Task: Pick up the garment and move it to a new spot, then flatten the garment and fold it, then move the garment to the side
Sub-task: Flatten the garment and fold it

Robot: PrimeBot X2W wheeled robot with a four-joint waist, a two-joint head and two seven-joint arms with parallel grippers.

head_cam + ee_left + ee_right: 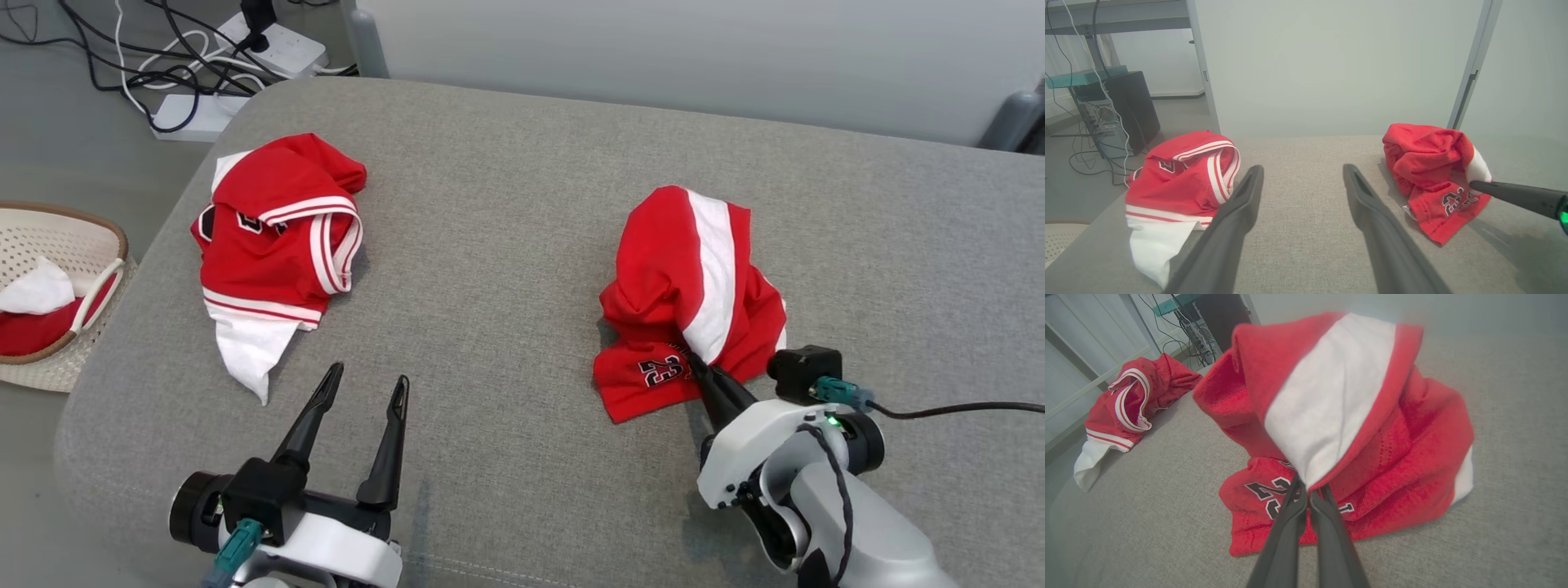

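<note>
Right end effector (698, 365): fingers together, clamped on a fold of the red garment (678, 278) at its near side, right where the white stripe runs down to the printed number. The right wrist view confirms this: both fingertips (1295, 494) meet on the cloth, with red and white fabric rising in a peak above them.

Red garment: on the grey cushion (506, 245), right of centre, roughly midway between the near and far edges. Crumpled in a heap, its lower hem lying on the cushion and the number patch facing the near edge. From the left wrist view the same heap (1425, 159) sits to the right, with the right arm's dark finger touching its right side.

Left end effector (367, 380): fingers apart, nothing between them. It sits above the cushion close to the near edge, left of centre, fingers pointing to the far edge.

Second garment (269, 245): red with white trim and a white tail, bunched toward the cushion's far-left corner, well apart from the held one.

Off the cushion's left edge: a pale perforated basket (49, 237) holding white cloth (37, 290) and red cloth (33, 331). Beyond the far-left corner: a power strip (277, 41) and tangled cables (147, 73) on the floor.
</note>
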